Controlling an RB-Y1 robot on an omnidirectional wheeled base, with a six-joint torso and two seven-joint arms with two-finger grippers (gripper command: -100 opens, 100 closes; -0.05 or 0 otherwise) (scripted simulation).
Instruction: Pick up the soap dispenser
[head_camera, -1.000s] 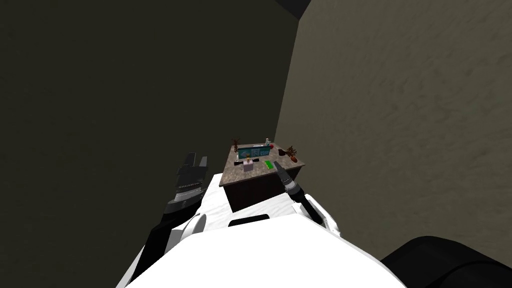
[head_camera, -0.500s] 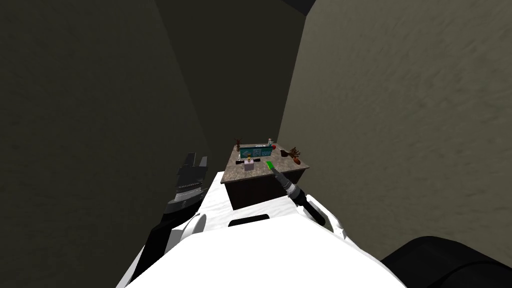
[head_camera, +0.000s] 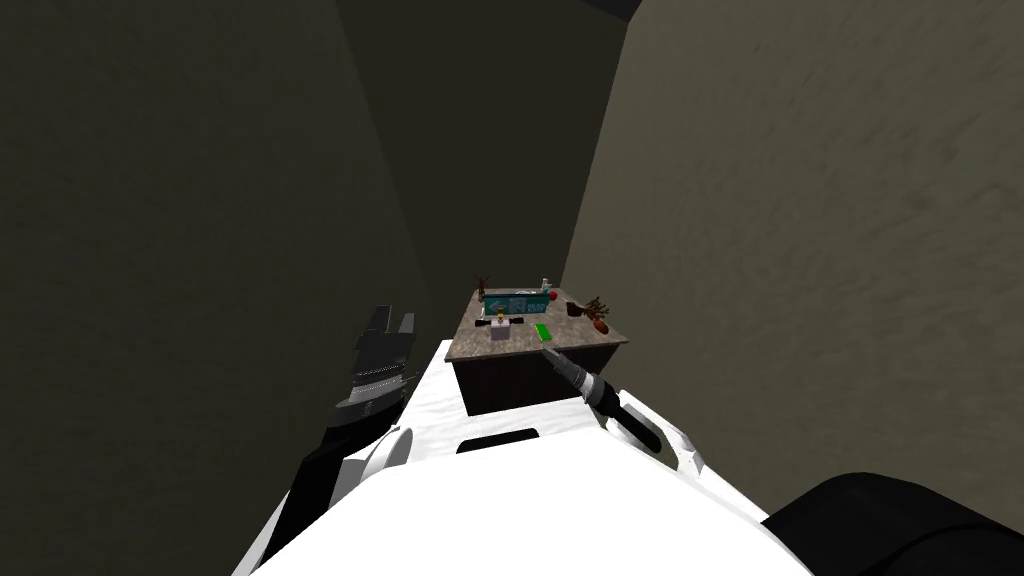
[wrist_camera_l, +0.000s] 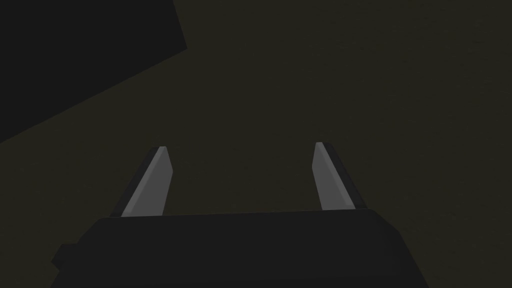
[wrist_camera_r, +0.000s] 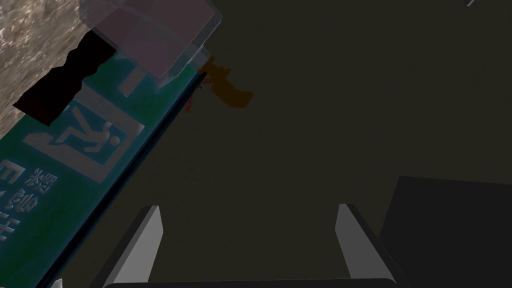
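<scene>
Holds right gripper (wrist_camera_r: 248, 207) at near edge of mottled counter (head_camera: 475, 345), fingers spread wide, empty; left gripper (wrist_camera_l: 241, 146) also open and empty, but off to the left, facing a dim wall. Finds soap dispenser (head_camera: 498, 330), pale with orange pump, standing on that counter near green sign (head_camera: 515, 302), apart from both.

A: Head camera?
B: High up, tipped steeply down and forward. The counter (head_camera: 475, 345) sits small and well off, in a corner between walls.
A: Left wrist?
B: Faces a flat dim wall (wrist_camera_l: 350, 75).
A: Right wrist?
B: Very near, just over the counter, and rolled. It shares the green sign (wrist_camera_r: 60, 165) and the soap dispenser (wrist_camera_r: 150, 35) with the head camera, which shows both tiny.
</scene>
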